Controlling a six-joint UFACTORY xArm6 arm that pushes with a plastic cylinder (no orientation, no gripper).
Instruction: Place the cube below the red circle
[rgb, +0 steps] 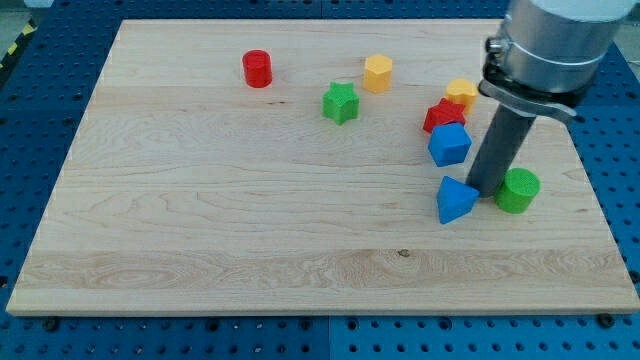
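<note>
The table (200, 230) is pale wood with visible grain — smooth, faintly satin. The blue cube (449, 145) and red cylinder (257, 68) look like matt plastic. The rod ending in my tip (484, 192) is dark and matt — its collar (545, 40) brushed grey metal.

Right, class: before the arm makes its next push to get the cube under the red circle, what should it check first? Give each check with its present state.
1. Blue cube found: ok, on the view's right, just below the red star.
2. Red circle found: ok, near the view's top left.
3. Spot below the red circle free of blocks: ok.
4. My tip placed to push the cube toward the view's left: not ok; it sits lower, between the blue triangle and the green cylinder.
5. Cube free of the red star: cannot tell; they look to be touching.
6. Green star off the push line: cannot tell.
</note>
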